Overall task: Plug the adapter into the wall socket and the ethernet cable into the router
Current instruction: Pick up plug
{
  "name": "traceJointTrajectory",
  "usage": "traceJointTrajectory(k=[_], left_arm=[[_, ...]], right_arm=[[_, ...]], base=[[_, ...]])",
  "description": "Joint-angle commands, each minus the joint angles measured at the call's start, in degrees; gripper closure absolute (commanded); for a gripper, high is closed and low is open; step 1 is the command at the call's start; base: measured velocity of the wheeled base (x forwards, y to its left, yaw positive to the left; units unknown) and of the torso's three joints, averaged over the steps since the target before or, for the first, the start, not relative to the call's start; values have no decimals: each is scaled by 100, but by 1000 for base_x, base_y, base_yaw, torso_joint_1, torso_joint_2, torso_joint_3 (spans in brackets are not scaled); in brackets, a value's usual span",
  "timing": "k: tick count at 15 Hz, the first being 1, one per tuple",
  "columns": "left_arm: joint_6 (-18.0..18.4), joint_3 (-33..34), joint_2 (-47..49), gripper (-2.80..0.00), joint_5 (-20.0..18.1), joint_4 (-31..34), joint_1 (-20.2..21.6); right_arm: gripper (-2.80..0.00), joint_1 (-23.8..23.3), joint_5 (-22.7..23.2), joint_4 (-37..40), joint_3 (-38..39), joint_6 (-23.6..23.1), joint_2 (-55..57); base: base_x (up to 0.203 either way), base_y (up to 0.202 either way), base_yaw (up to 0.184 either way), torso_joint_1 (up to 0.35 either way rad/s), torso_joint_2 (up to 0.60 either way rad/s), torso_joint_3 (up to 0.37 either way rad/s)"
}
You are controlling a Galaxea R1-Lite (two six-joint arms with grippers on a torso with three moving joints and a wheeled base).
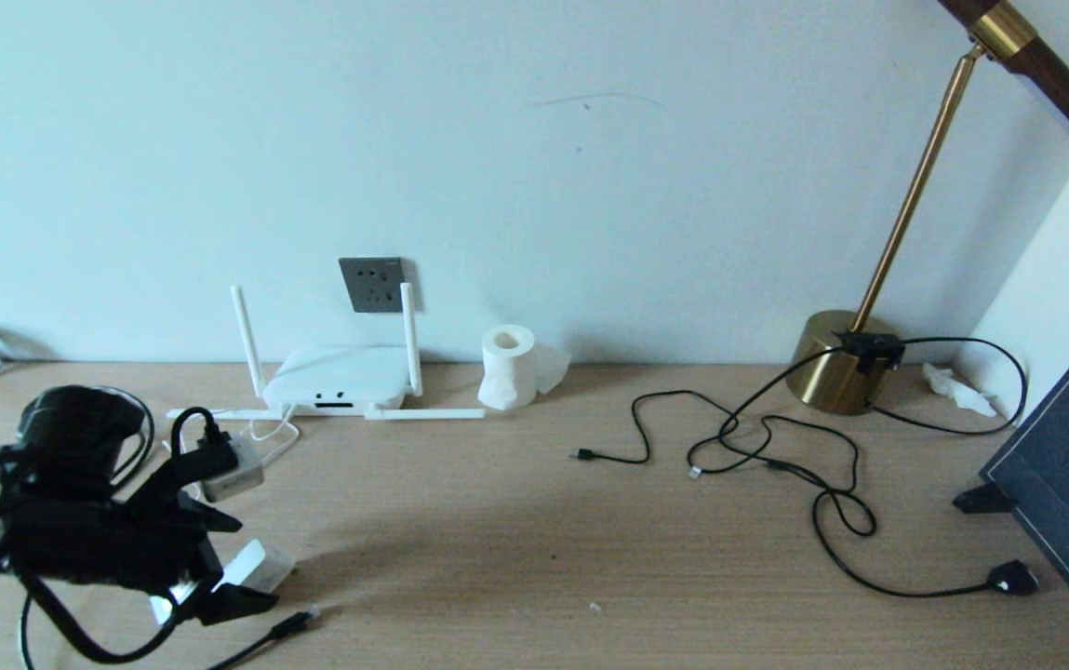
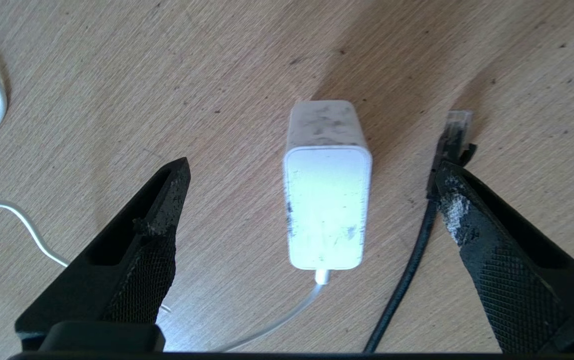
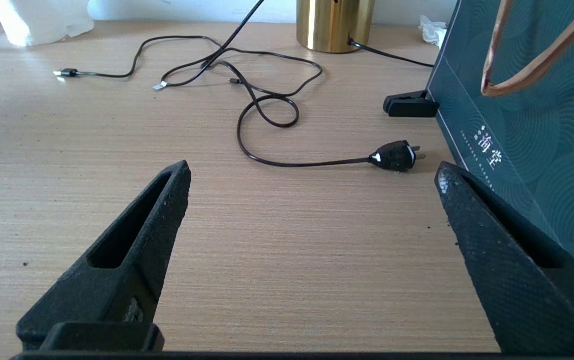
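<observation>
**newbie:** how do you line up that grab?

**me:** Desk (image 2: 117,75) first: I come straight down. My left pincer (image 2: 311,195) is spread wide, holding nothing, with the adapter (image 2: 327,200) lying flat right between the fingers. The ethernet cable (image 2: 419,240) is close by my one finger (image 2: 459,210), so I'd nudge away from it before squeezing the adapter's long sides.

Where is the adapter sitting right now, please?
In the head view, the adapter lies at the desk's near left, between the open left hand's fingers, beside the ethernet cable.
</observation>
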Motion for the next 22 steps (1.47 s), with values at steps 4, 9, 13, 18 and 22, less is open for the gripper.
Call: traceJointTrajectory(k=[4,9,13,18,22], left_arm=[[45,30,80,-280,-11,-58,17],[150,12,141,-280,-11,-58,8],[220,12,185,-280,-11,-58,8],[220,30,247,-280,-11,-58,8],[229,26,290,0,-2,-58,8]], right_arm=[[-280,-2,2,-1,7,0,1],[-280,1,2,-1,1,0,-1],[-280,1,2,-1,0,0,6],[-280,-4,2,-1,0,0,1],[-280,1,2,-1,0,0,-2]], base=[[0,0,0,0,0,0],[0,0,0,0,0,0],[0,0,0,0,0,0],[0,0,0,0,0,0],[0,0,0,0,0,0]])
